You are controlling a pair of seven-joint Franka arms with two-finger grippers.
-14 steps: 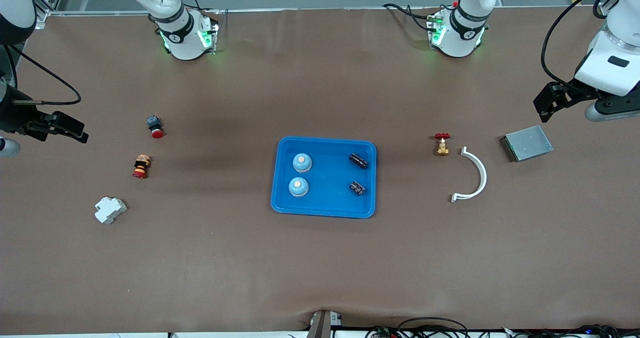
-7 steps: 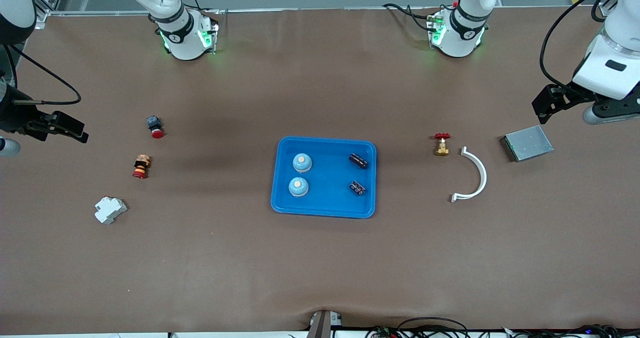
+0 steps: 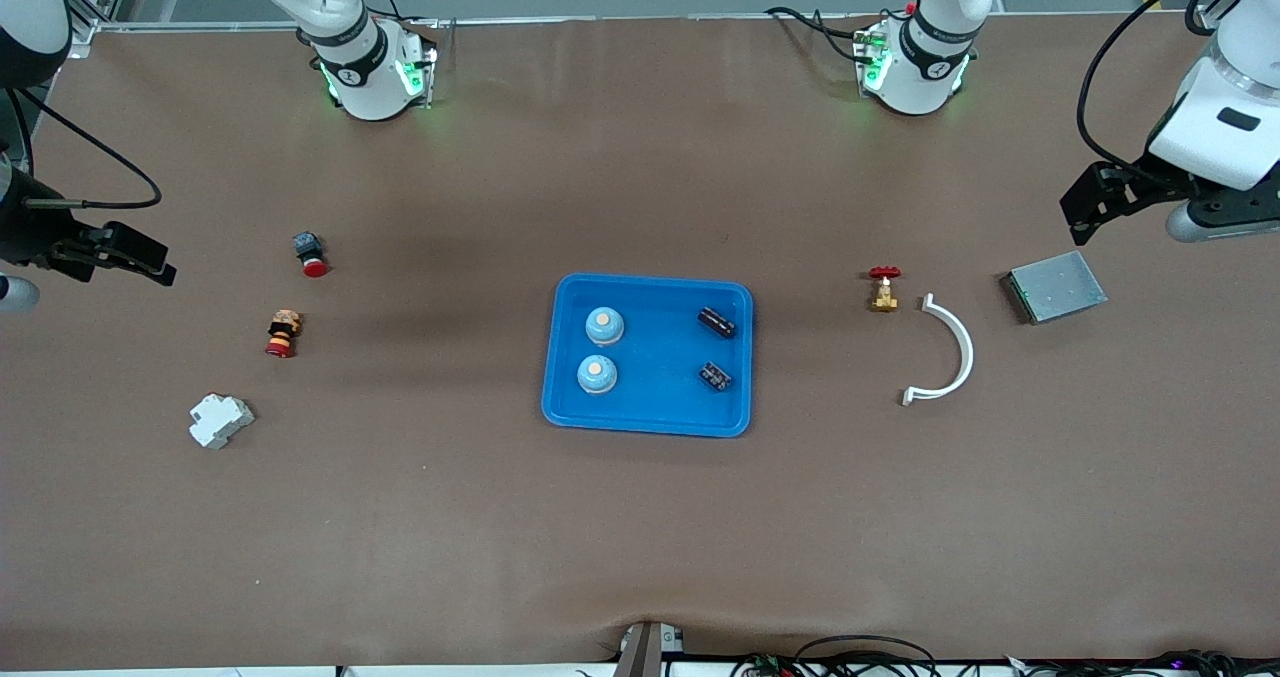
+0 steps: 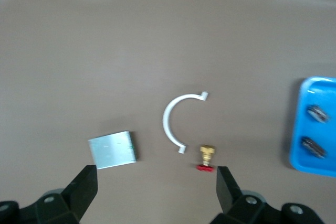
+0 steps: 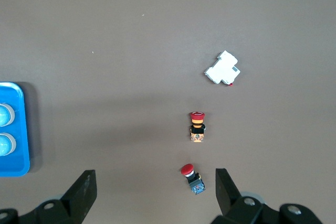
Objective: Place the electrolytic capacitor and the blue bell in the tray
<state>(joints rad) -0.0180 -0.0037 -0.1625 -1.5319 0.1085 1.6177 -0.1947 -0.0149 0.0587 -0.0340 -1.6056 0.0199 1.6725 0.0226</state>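
Tray (image 3: 648,412) mid-table: two blue bells (image 3: 604,326), two capacitors (image 3: 716,322) inside.
My right gripper (image 3: 120,257), wide open and empty, hangs over the right arm's table end, arm cut off; my left gripper (image 3: 1085,212), likewise spread and empty, hangs above the grey box (image 3: 1056,286).

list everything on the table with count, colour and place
tray: 1, bright blue, mid-table
bells: 2, light blue, in tray, toward the right arm's end
capacitors: 2, black, in tray, toward the left arm's end
valve: 1, brass with red handle, beside clip
clip: 1, white, curved, between valve and box
box: 1, grey, left arm's end
buttons: 2, red-capped, right arm's end
breaker: 1, white, nearer the camera than buttons
left gripper: open, above box
right gripper: open, over its end
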